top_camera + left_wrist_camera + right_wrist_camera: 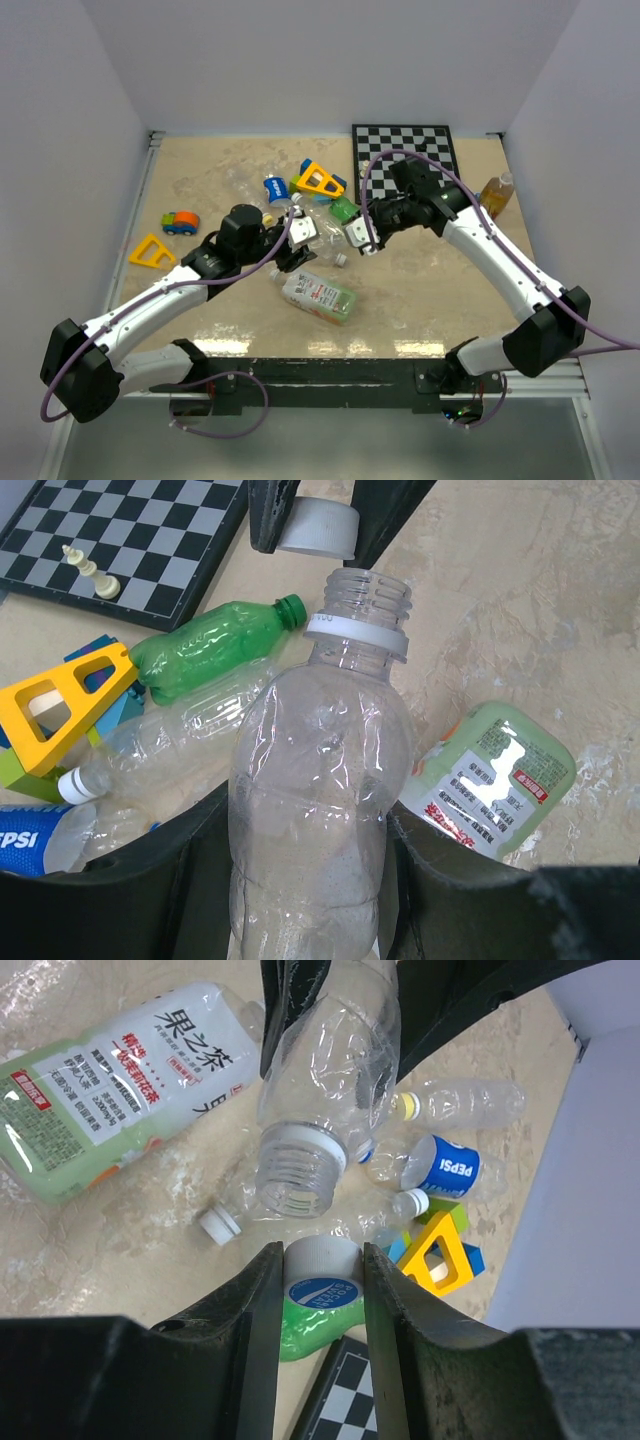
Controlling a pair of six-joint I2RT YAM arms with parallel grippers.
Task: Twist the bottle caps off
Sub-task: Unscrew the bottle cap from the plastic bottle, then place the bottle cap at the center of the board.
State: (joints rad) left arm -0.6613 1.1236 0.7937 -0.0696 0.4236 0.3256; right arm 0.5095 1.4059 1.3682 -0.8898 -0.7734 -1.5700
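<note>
My left gripper is shut on a clear bottle and holds it off the table, its threaded neck open and only a white ring left on it. My right gripper is shut on a white bottle cap with a blue label, just clear of that neck; the cap also shows in the left wrist view. The bottle's mouth faces my right gripper in the right wrist view. A white-capped clear bottle lies on the table. A crushed clear bottle below keeps its white cap.
A green-labelled bottle lies in front of the grippers. A green bottle, a Pepsi bottle and a yellow triangle toy lie behind. A chessboard and an amber bottle are far right. A toy car is left.
</note>
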